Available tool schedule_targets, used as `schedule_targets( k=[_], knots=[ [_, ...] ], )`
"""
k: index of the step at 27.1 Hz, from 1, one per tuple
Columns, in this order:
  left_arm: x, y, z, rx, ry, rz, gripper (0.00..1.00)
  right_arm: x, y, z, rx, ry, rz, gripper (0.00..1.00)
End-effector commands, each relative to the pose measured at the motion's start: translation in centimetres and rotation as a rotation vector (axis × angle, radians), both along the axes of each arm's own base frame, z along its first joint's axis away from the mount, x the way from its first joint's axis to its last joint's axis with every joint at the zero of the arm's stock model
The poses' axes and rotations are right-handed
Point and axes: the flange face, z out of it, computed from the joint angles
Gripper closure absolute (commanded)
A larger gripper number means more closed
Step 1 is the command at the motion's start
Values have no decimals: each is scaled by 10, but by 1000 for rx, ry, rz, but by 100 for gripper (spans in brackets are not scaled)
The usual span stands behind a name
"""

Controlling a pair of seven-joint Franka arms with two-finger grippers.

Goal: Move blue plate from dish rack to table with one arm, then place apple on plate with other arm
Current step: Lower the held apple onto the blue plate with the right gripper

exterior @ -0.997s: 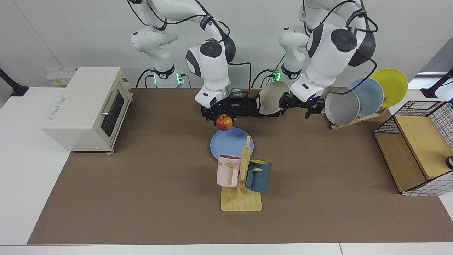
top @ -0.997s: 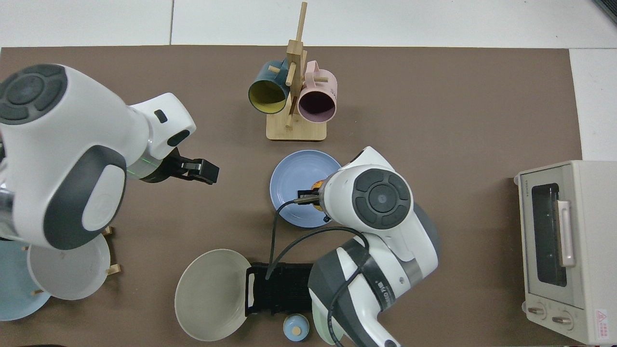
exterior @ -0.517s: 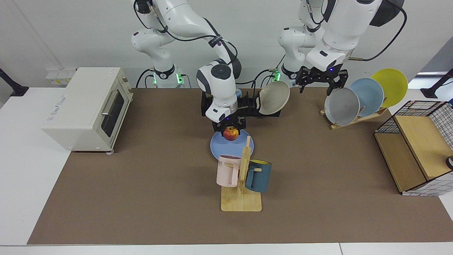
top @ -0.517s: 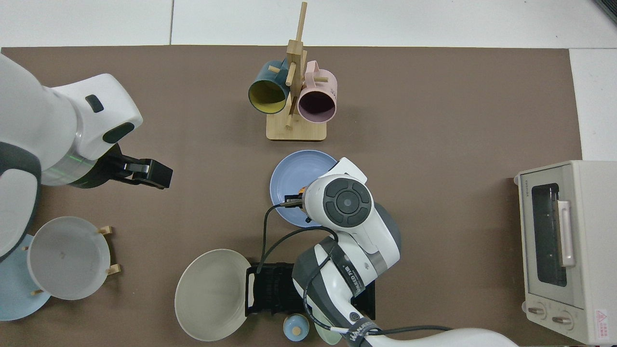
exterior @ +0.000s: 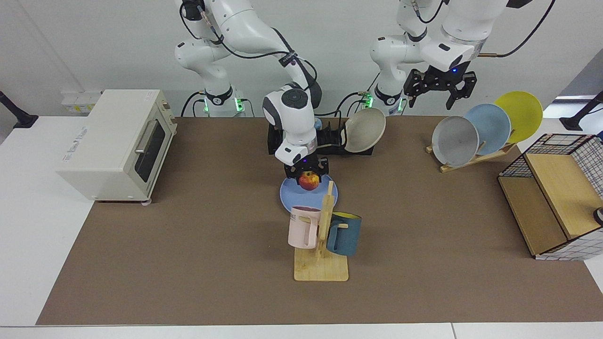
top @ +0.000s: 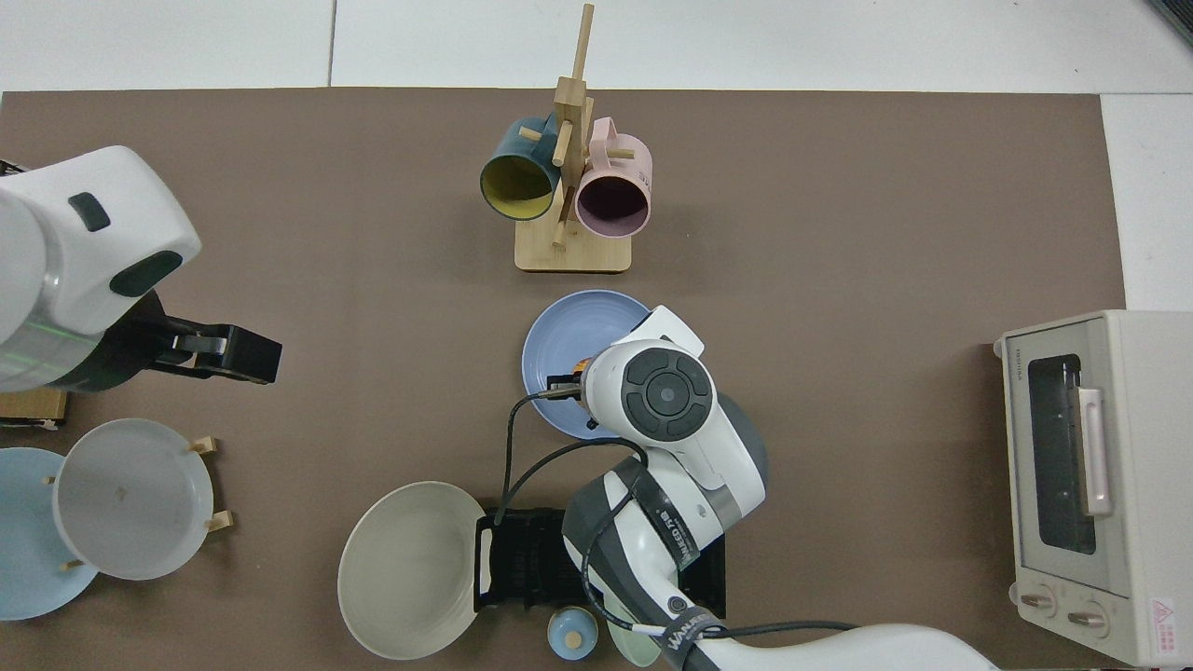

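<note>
The blue plate (exterior: pixel 288 197) (top: pixel 564 335) lies flat on the brown mat of the table (exterior: pixel 188 245), just in front of the black dish rack (exterior: pixel 335 143) (top: pixel 531 559). My right gripper (exterior: pixel 308 178) points straight down over the plate's far half and is shut on the red and yellow apple (exterior: pixel 308 181), held very low over it; I cannot tell whether the apple touches. From above, the right wrist hides almost all of the apple (top: pixel 583 365). My left gripper (exterior: pixel 440 90) (top: pixel 250 353) hangs open and holds nothing, high above the mat near the wooden plate stand.
A beige plate (exterior: pixel 365 129) leans in the dish rack. A mug tree (exterior: pixel 322 235) with a pink and a teal mug stands right in front of the blue plate. A wooden stand (exterior: pixel 471 157) holds grey, pale blue and yellow plates. Toaster oven (exterior: pixel 118 141) and wire basket (exterior: pixel 560 197) flank the mat.
The right gripper has come down with the apple, to low over the blue plate. The left arm has risen and drawn back toward the plate stand.
</note>
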Motion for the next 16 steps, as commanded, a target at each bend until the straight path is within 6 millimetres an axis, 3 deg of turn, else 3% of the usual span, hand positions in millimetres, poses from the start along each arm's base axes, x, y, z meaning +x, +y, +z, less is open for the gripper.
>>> schedule_targets(
  k=[1,4,5,6,7,8,16],
  knots=[
    [-4,13,-2,13,8,11,0,-1,1,-5,19,-6,-37,76],
    [-3,16,1,22,-1,26,0,0,0,-6,19,-6,-38,69],
    [-3,16,1,24,-1,28,0,0,0,-6,19,-6,-38,54],
    [-3,17,2,24,-1,32,0,0,0,-6,20,-6,-40,33],
    [-4,18,1,27,1,33,0,0,0,-6,20,-6,-40,4],
    [-4,18,1,27,1,33,0,-1,1,-6,19,-4,-38,0],
    [-2,26,1,27,3,48,0,-1,3,-5,18,-7,-35,0]
  ],
)
